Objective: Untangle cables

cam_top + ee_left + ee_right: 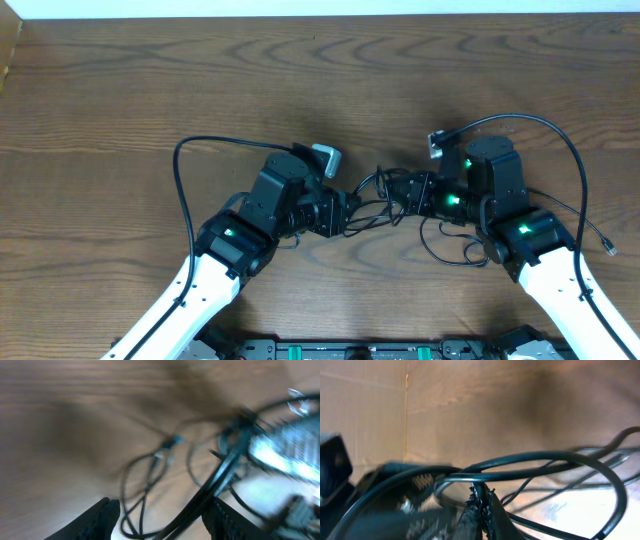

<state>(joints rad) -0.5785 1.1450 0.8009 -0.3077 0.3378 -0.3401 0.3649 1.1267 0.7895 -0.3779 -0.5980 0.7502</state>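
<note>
The cables (372,196) are a knot of thin black cords held up above the wooden table, between my two arms. My left gripper (348,212) reaches in from the left. In the blurred left wrist view it (162,517) is open, with black cable strands (200,502) crossing the gap near the right finger (220,520). From the right, my right gripper (398,195) meets the knot. The right wrist view shows it (481,500) shut on a black cable (520,457) that loops wide above the fingertips. No white cord shows.
More thin black cord loops (450,248) lie under the right arm, and a small plug end (610,248) sits at the far right. Thick arm wires arch at the left (183,180) and at the right (565,140). The table's far edge (320,15) runs along the top.
</note>
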